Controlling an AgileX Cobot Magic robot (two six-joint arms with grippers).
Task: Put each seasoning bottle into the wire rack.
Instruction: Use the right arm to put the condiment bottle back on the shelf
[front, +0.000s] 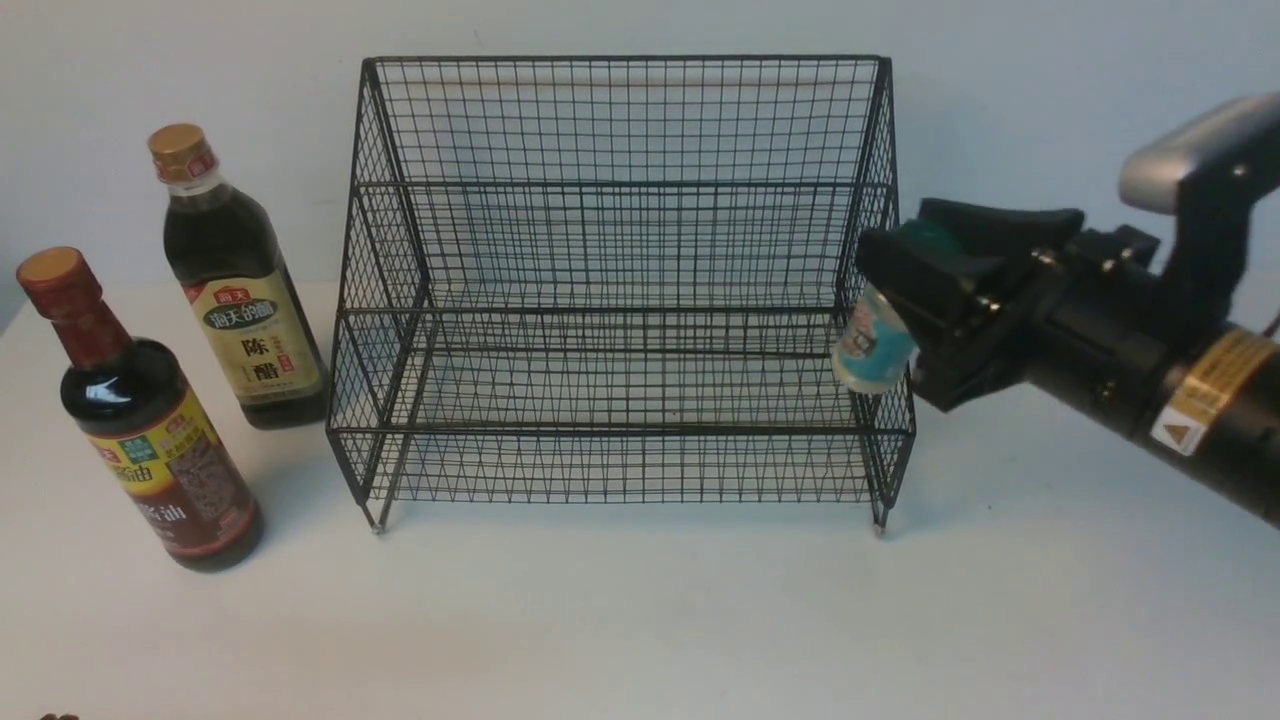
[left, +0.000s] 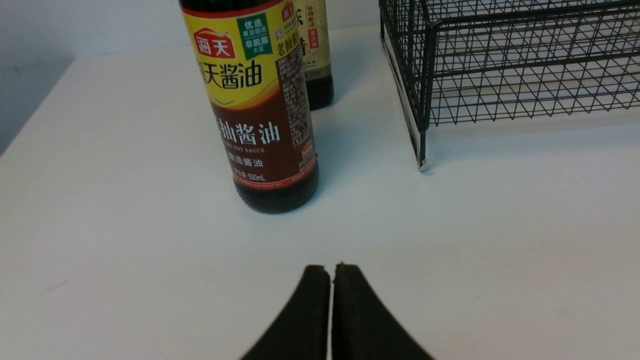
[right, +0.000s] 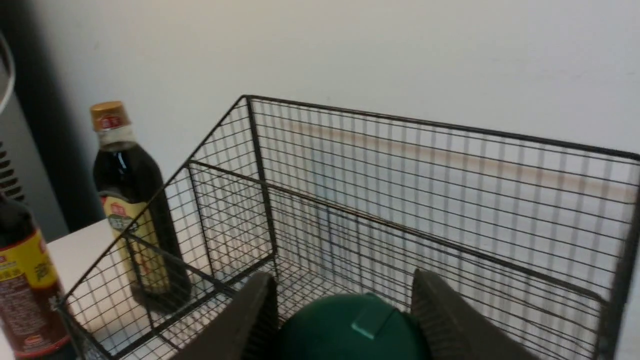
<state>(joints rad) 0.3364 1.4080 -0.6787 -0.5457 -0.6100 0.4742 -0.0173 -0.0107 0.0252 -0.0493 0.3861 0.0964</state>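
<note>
The black wire rack (front: 620, 290) stands at the table's middle, both tiers empty. My right gripper (front: 905, 300) is shut on the small shaker jar (front: 872, 345), held in the air by its dark green cap (right: 350, 327) just outside the rack's right side wall, teal label showing below the fingers. Two tall dark bottles with gold caps stand left of the rack: the cream-label one (front: 240, 300) farther back, the yellow-brown-label one (front: 150, 430) nearer. My left gripper (left: 331, 270) is shut and empty, low over the table in front of the yellow-brown-label bottle (left: 260, 110).
The rack's front left foot (left: 422, 162) stands to the right of the near bottle in the left wrist view. A white wall runs close behind the rack. The table's left edge lies just beyond the near bottle.
</note>
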